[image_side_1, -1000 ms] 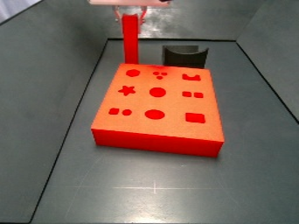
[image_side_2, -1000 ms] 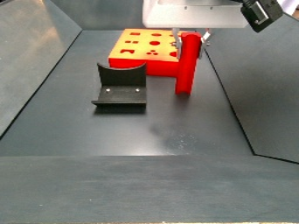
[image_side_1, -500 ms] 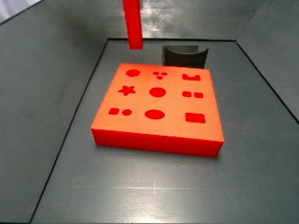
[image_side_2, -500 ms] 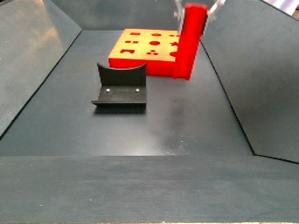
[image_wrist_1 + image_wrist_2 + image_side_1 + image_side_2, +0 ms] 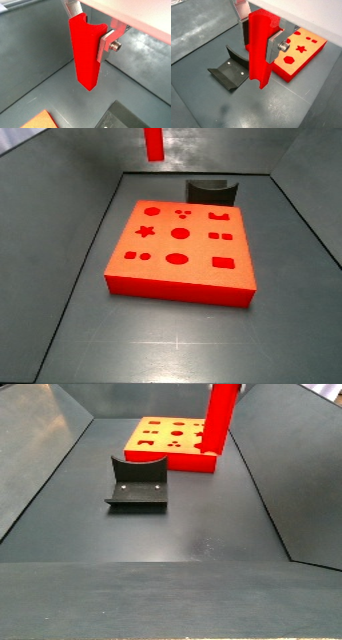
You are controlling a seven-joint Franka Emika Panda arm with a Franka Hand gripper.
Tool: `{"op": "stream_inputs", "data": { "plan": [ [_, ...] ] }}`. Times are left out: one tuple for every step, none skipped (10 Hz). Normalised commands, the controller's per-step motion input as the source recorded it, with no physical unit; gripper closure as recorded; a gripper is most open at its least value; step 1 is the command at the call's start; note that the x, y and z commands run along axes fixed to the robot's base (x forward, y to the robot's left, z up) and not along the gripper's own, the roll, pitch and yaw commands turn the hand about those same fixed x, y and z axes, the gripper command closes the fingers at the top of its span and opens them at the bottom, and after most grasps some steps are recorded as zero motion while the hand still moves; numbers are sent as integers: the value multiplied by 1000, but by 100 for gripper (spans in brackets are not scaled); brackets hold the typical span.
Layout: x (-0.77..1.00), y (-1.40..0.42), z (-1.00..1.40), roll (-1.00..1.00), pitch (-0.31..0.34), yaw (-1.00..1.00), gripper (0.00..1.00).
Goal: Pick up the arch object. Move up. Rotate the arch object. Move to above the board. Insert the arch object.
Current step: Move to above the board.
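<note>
My gripper (image 5: 90, 31) is shut on the arch object (image 5: 85, 52), a tall bright red bar with a curved notch at its top end, held upright between the silver fingers (image 5: 105, 44). It also shows in a wrist view (image 5: 260, 50). In both side views only the bar's lower part shows, hanging high above the floor at the frame's top (image 5: 154, 143) (image 5: 219, 419); the gripper itself is out of frame there. The board (image 5: 181, 248), a wide red-orange slab with darker shaped holes, lies flat on the floor, also seen in a side view (image 5: 167, 439) and a wrist view (image 5: 301, 52).
The fixture (image 5: 138, 484), a dark L-shaped bracket with a curved notch, stands on the floor beside the board; it shows too in a side view (image 5: 211, 191) and a wrist view (image 5: 231, 72). Grey sloping walls (image 5: 67, 218) enclose the dark floor.
The arch object has risen steadily from the floor beside the board. It now hangs well above it, with the gripper gone out of the side views' top edge.
</note>
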Motion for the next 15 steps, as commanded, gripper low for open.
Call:
{"op": "stream_inputs", "data": {
  "plan": [
    [8,62,711,-92,68,-26,100],
    [6,48,607,-97,68,-26,100],
    [7,34,402,-108,65,-27,100],
    [6,28,195,-117,65,-27,100],
    [153,-1000,214,-105,564,31,100],
    [158,-1000,211,-72,544,37,100],
    [168,-1000,220,13,467,60,100],
    [183,-1000,211,5,307,31,100],
    [186,-1000,214,8,220,29,100],
    [186,-1000,220,11,165,27,100],
    [195,-1000,219,-8,129,20,100],
    [208,-1000,222,7,117,17,100],
    [221,-1000,224,6,121,12,100],
    [254,-1000,226,0,130,6,100],
    [264,-1000,227,4,138,11,100]
  ]
}}
